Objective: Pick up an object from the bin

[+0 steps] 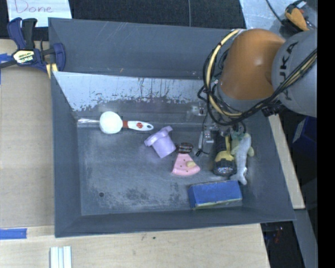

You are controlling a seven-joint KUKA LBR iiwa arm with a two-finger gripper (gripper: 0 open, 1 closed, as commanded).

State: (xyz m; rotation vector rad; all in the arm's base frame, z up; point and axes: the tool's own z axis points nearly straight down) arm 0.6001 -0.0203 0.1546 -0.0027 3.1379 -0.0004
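The gripper (pixel 208 143) hangs toward three o'clock in the bin (pixel 114 175), a pink wedge (pixel 185 166) at its seven o'clock; whether it is open cannot be told.

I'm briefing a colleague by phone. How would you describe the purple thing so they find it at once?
Look to the middle of the floor of the grey bin. There, just up and left of the pink wedge, lies a purple cup-like thing, the only purple item.

The grey bin (pixel 117 177) carries a scatter across its middle and lower right. A white scoop (pixel 111 123) lies left of centre, then a purple cup (pixel 162 143) and a pink wedge (pixel 185 166). A blue sponge (pixel 215 195) sits against the lower wall, with a pale toy fish (pixel 243 154) just above it.
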